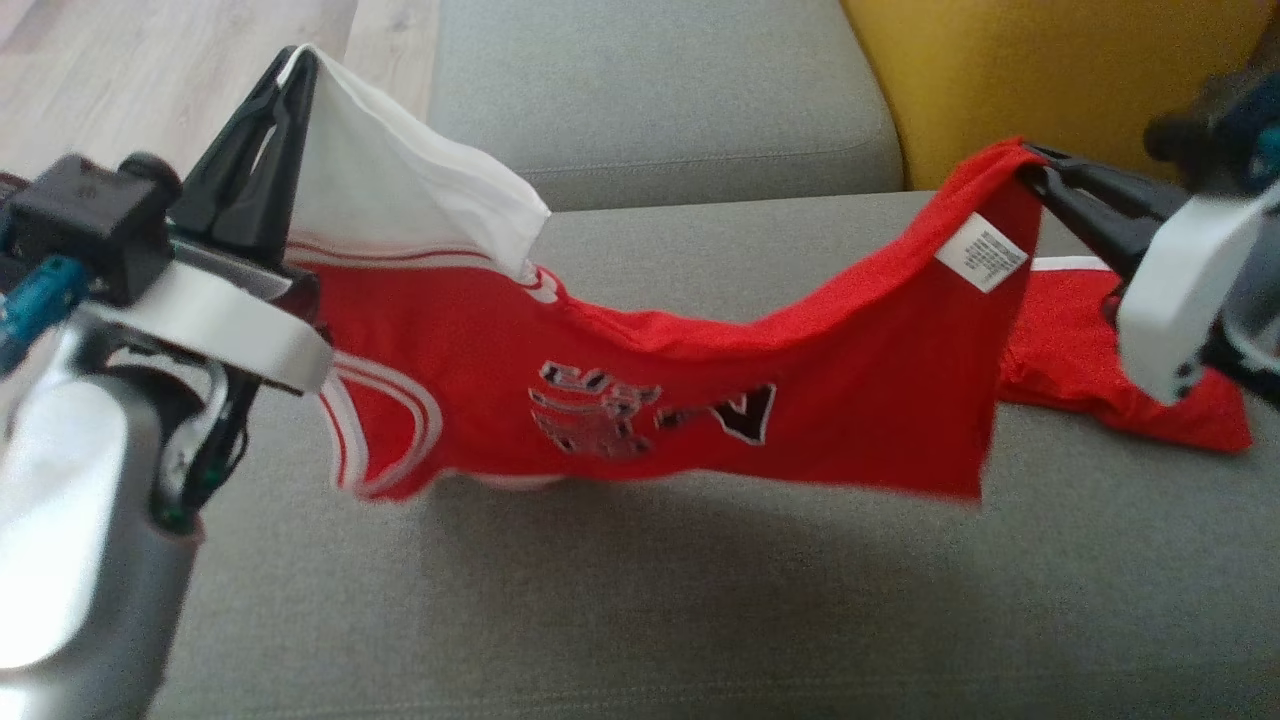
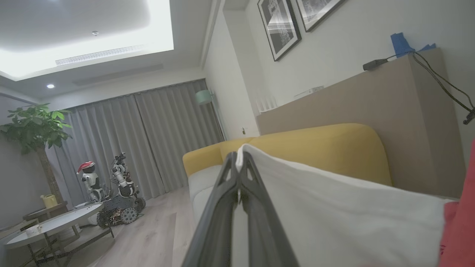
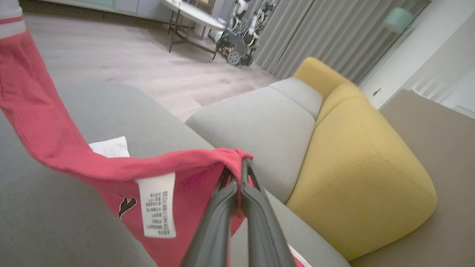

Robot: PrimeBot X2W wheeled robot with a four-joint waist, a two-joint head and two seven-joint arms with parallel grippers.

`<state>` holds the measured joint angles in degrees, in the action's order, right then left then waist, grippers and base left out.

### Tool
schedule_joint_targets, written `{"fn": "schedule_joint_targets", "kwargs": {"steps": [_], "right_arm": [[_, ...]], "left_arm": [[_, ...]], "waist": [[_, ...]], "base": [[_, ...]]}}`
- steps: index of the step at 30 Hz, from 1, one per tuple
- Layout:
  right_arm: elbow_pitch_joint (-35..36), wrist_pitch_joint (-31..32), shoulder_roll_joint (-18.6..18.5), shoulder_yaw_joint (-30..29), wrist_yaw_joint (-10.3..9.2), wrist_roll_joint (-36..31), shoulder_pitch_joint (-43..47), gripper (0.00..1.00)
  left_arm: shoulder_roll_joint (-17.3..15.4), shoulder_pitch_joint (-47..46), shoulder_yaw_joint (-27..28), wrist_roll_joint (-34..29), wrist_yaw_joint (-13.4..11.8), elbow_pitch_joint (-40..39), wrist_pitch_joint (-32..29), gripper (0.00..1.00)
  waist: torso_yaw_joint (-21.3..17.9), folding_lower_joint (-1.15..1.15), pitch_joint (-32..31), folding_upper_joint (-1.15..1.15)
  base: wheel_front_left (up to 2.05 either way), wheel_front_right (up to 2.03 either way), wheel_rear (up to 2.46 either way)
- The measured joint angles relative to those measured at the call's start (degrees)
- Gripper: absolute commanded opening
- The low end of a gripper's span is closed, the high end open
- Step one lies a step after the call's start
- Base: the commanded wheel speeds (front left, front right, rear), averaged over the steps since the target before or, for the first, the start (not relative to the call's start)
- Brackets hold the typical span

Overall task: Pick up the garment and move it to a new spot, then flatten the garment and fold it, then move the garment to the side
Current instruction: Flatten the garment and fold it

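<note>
The garment (image 1: 700,390) is a red sleeveless jersey with white trim, a black chest print and a white care label. It hangs stretched between both grippers above the grey sofa seat. My left gripper (image 1: 295,60) is shut on its white end at the upper left, and the same pinch shows in the left wrist view, left gripper (image 2: 237,155), white cloth (image 2: 334,215). My right gripper (image 1: 1030,160) is shut on a red corner at the right; the right wrist view shows the right gripper (image 3: 237,163) and the garment (image 3: 55,141) sagging leftward. Another red garment lies on the seat behind the right arm.
The grey sofa seat (image 1: 640,600) lies under the garment, with a second grey cushion (image 1: 660,100) behind it. A yellow backrest (image 1: 1050,70) rises at the far right. Wooden floor (image 1: 150,70) shows beyond the sofa's left edge. A round table (image 2: 52,226) and small robots (image 2: 111,193) stand farther off.
</note>
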<state>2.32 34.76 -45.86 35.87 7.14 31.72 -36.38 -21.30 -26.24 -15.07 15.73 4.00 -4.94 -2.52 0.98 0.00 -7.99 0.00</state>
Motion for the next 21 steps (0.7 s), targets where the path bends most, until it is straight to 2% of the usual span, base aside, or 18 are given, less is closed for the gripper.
{"fn": "schedule_joint_targets", "kwargs": {"steps": [3, 5, 10, 16, 17, 21], "right_arm": [[2.88, 8.24, -4.24, 2.31, 0.0, 5.31, -3.34, 0.0], [4.25, 11.44, -6.16, 3.54, 0.0, 7.55, -5.84, 0.0], [3.68, 14.9, -6.99, 6.46, 0.0, 10.2, -15.19, 0.0], [-4.94, 12.54, -3.28, 13.13, 0.0, 7.99, -30.31, 0.0], [-4.94, 12.54, -3.28, 13.13, 0.0, 7.99, -30.31, 0.0], [-13.73, 4.66, 1.36, 16.4, 0.0, 2.0, -44.47, 0.0]], "left_arm": [[-1.97, -1.09, -0.13, 1.92, 1.12, -0.44, -4.21, 0.0], [-3.16, -2.57, -0.29, 3.11, 1.67, -0.51, -6.83, 0.0], [-4.71, -9.22, -0.67, 7.21, 2.64, 3.25, -11.7, 0.0], [-5.03, -24.02, -3.09, 8.36, 3.13, 14.5, -11.83, 0.0], [-5.03, -24.02, -3.09, 8.36, 3.13, 14.5, -11.83, 0.0], [-3.19, -40.36, -2.82, 7.04, 3.11, 23.82, -6.0, 0.0]], "waist": [[-0.39, 0.0, 0.19, 0.0], [-0.51, 0.0, 0.77, 0.0], [-0.67, 0.0, 3.62, 0.0], [-0.85, 0.0, 10.12, 0.0], [-0.85, 0.0, 10.12, 0.0], [-0.69, 0.0, 17.07, 0.0]], "base": [[0.0, 0.0, 0.0], [0.0, 0.0, 0.0], [0.0, 0.0, 0.0], [0.0, 0.0, 0.0], [0.0, 0.0, 0.0], [0.0, 0.0, 0.0]]}}
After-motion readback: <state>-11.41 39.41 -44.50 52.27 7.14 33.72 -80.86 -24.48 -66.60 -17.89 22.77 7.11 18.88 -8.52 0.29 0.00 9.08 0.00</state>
